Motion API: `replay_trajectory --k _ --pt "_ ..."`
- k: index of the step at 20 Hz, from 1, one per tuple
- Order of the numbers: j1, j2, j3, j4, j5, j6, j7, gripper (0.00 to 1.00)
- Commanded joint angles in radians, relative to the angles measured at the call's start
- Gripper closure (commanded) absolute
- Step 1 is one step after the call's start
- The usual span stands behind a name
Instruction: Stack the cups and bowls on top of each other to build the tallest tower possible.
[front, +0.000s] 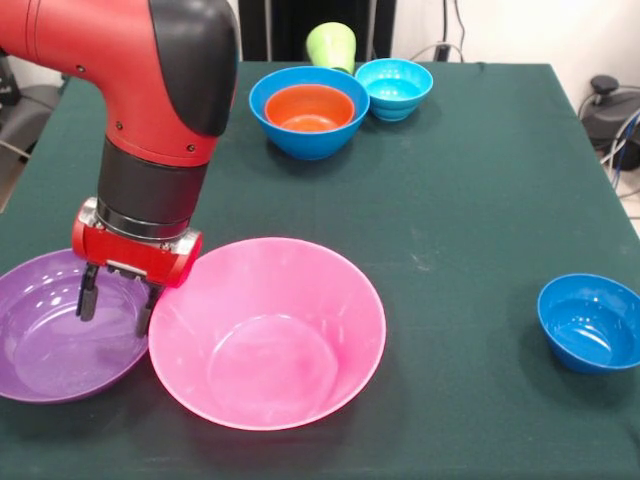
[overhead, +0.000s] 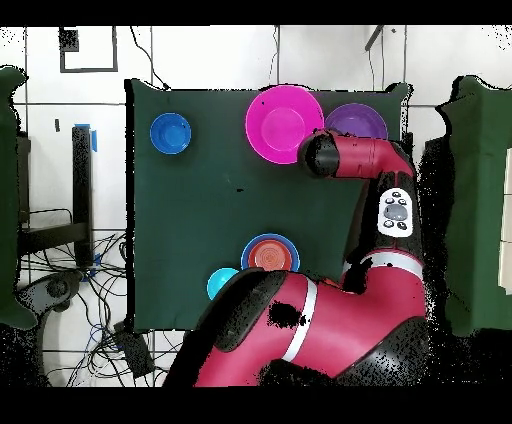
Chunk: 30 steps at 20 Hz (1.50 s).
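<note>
My gripper (front: 115, 305) hangs open inside the right side of the large purple bowl (front: 45, 340), close to the rim where it meets the huge pink bowl (front: 268, 340). Nothing is between the fingers. The small orange bowl (front: 309, 108) sits nested in the medium blue bowl (front: 300, 145) at the far side. The small cyan bowl (front: 393, 88) stands beside them, and the lime green cup (front: 332, 45) is behind them. The small dark blue bowl (front: 590, 322) stands alone at the right. The orange ribbed cup is out of view.
In the overhead view the arm covers the gripper and the green cup. The pink bowl (overhead: 284, 122), purple bowl (overhead: 358, 118), dark blue bowl (overhead: 170, 133), blue bowl (overhead: 248, 252) and cyan bowl (overhead: 220, 284) lie on the dark green tablecloth (overhead: 190, 220).
</note>
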Motion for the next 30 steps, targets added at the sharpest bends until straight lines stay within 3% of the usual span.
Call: replay_trajectory --k 1,7,18,30 --pt "0.021 0.003 0.065 0.092 0.017 0.127 0.01 0.0" --pt "0.022 0.011 0.063 0.088 0.017 0.123 0.011 0.0" --pt "0.086 0.033 0.033 0.1 0.058 0.097 0.12 0.0" --pt "0.11 0.037 0.003 0.099 0.111 0.098 0.103 0.0"
